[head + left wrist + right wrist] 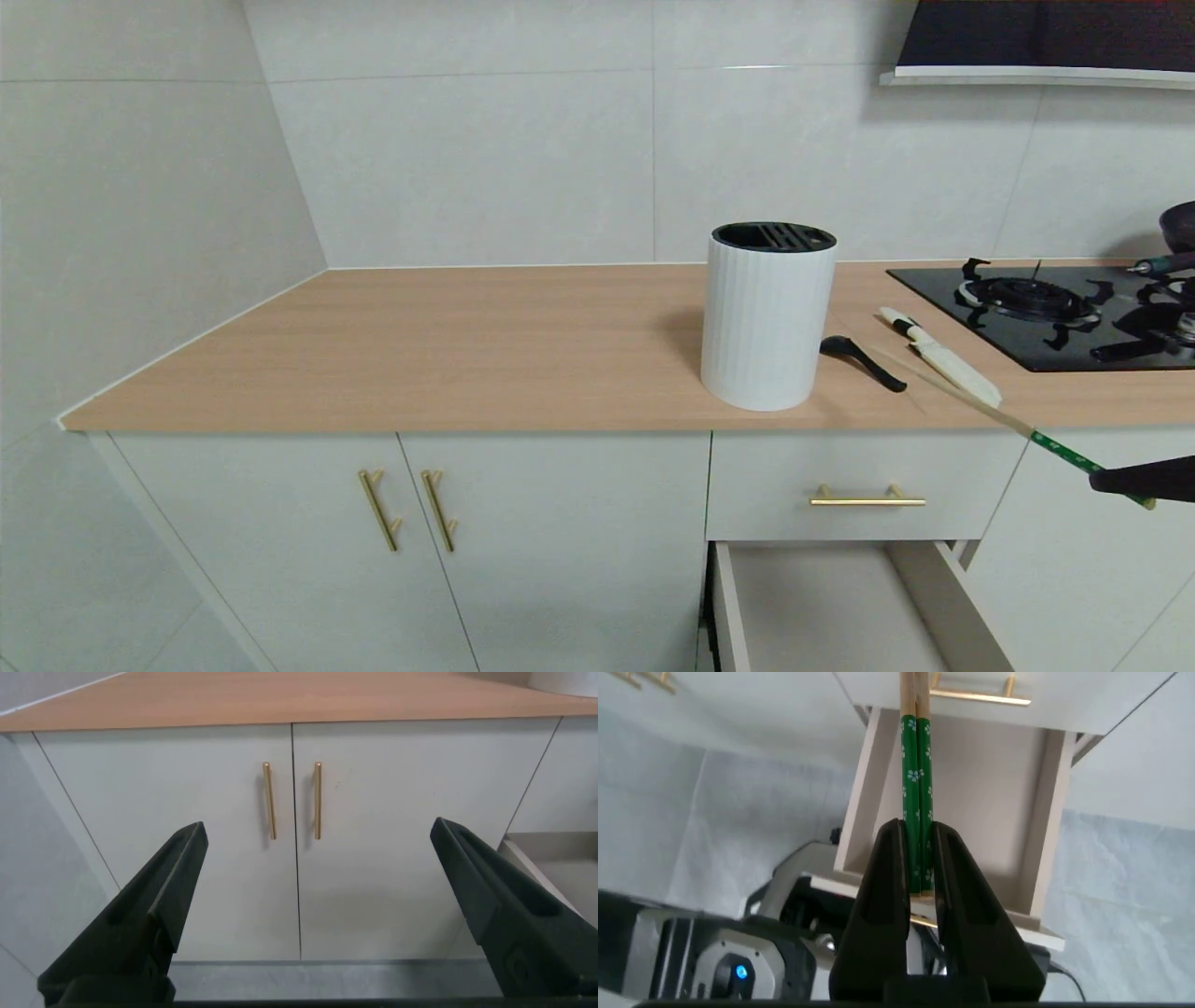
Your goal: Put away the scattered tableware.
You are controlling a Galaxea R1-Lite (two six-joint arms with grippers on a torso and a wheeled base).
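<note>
A pair of chopsticks (990, 412) with green patterned ends slants off the counter's front edge at the right, and my right gripper (1141, 480) is shut on their green ends (915, 812) out in front of the cabinets. On the wooden counter (467, 345) a white ribbed utensil holder (767, 317) with a black slotted top stands upright. To its right lie a black spoon (861, 358) and a white knife (938, 356). My left gripper (318, 905) is open, low down in front of the white cabinet doors (299, 840).
A drawer (831, 607) below the counter is pulled open under a shut drawer with a gold handle (868, 499). A black gas hob (1055, 313) fills the counter's right end. Tiled walls close the back and left side.
</note>
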